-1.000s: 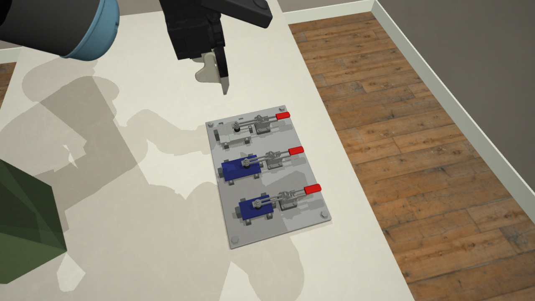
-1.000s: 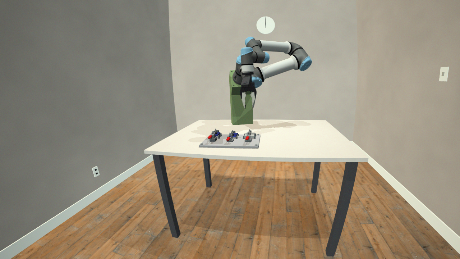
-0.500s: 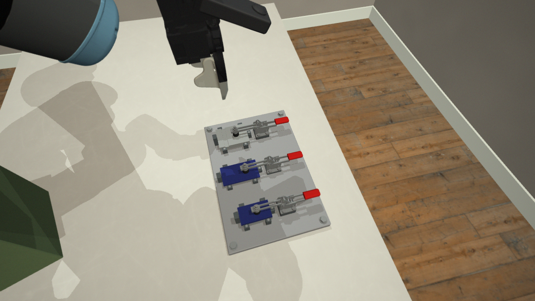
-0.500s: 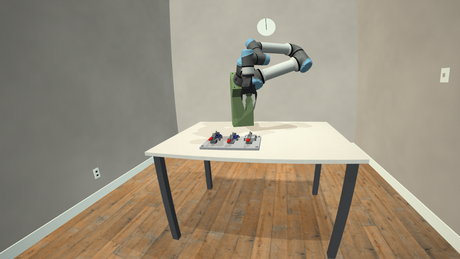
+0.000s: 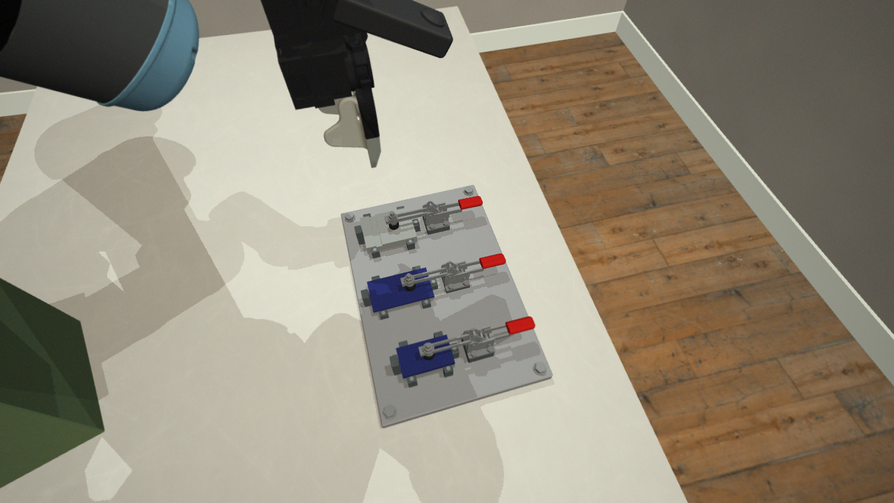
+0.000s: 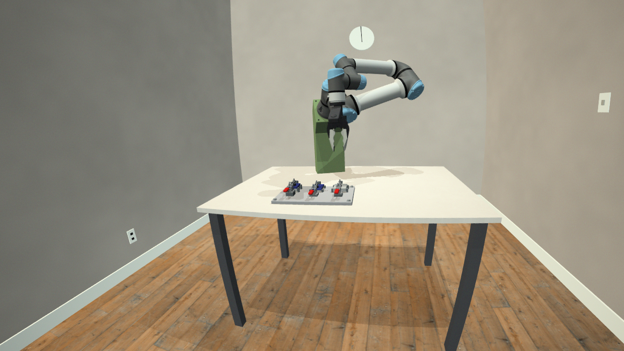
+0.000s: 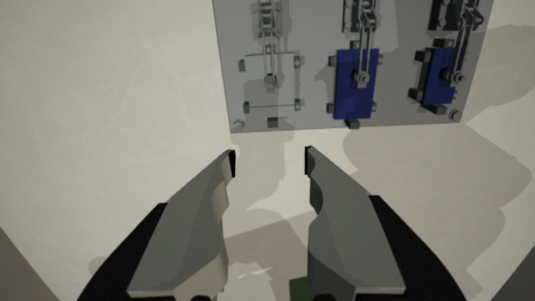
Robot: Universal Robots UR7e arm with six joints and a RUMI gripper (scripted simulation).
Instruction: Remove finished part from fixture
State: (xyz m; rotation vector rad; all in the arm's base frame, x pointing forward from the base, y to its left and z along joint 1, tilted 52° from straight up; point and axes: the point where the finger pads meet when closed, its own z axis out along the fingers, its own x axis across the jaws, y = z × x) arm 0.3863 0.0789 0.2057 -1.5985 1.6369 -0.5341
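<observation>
Part, place: in the wrist view, the finished part (image 5: 379, 233) (image 6: 345, 187) (image 7: 284, 92) sits at the left station of the fixture plate (image 5: 431, 400) (image 6: 312, 201) (image 7: 313, 25); the table (image 5: 594, 437) (image 6: 414, 192) (image 7: 125, 84) beside that end looks a suitable set-down.
Part, handling: pale and blocky, probably metal; expect stiff, moderately heavy, rather slippery, not fragile, though edges could mark.
Part, hold: across its two long sides, between the side blocks, level; avoid pinching at the slot.
Part, obstacles: clamp (image 5: 435, 215) (image 6: 339, 185) (image 7: 267, 25) reaches over the top, tip apparently down on it; its red handle (image 5: 470, 202) (image 6: 336, 191) likely needs working first. Small blocks hem the sides, so lift straight up before moving across.
Gripper: gripper (image 5: 374, 159) (image 6: 340, 149) (image 7: 269, 150) hovers off the plate's edge, fingers partly spread, nothing between.
Middle blank: blue blank (image 5: 390, 297) (image 6: 320, 186) (image 7: 347, 94) under its own clamp; near neighbour, finger could knock it.
Right blank: second blue blank (image 5: 409, 365) (image 6: 297, 185) (image 7: 436, 88), also clamped, well apart; leave.

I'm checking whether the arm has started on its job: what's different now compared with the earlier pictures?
Nothing has visibly moved, been gripped or been released. The top and exterior views are framed slightly differently than in the oldest pictures, but within them the claw hangs in the same spot, and the slotted part and both blue blanks remain in the fixture.
</observation>
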